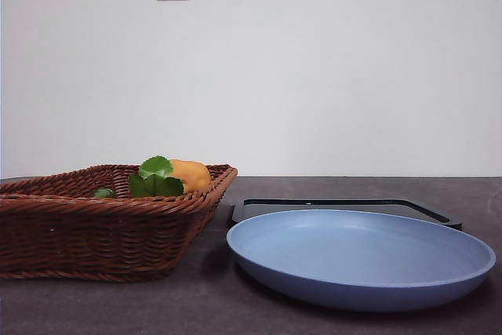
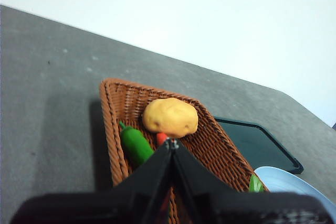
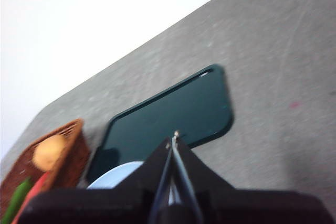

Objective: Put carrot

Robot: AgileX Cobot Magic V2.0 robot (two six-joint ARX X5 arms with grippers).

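From the front, neither of my claws shows; the carrot (image 1: pixel 156 177) sits in the wicker basket (image 1: pixel 70 225), its green leaves against the orange lump (image 1: pixel 190 173), and the blue plate (image 1: pixel 361 255) stands beside the basket with the dark tray (image 1: pixel 345 206) behind it. From my left wrist, my left claw (image 2: pixel 171 144) hangs above the basket with its jaws pressed together, holding nothing; just beyond its tips lies a small reddish body (image 2: pixel 161 138), which I judge to be the carrot's, touching the lump (image 2: pixel 170 117), with a green piece (image 2: pixel 136 146) beside it. From my right wrist, my right claw (image 3: pixel 175 139) hangs over the tray's near edge, jaws likewise pressed together and empty, well apart from the basket. My assessment: the pickup falls to the left claw. It should spread its jaws before descending, straddle the reddish body rather than the leaves, and keep clear of the lump and the basket wall.
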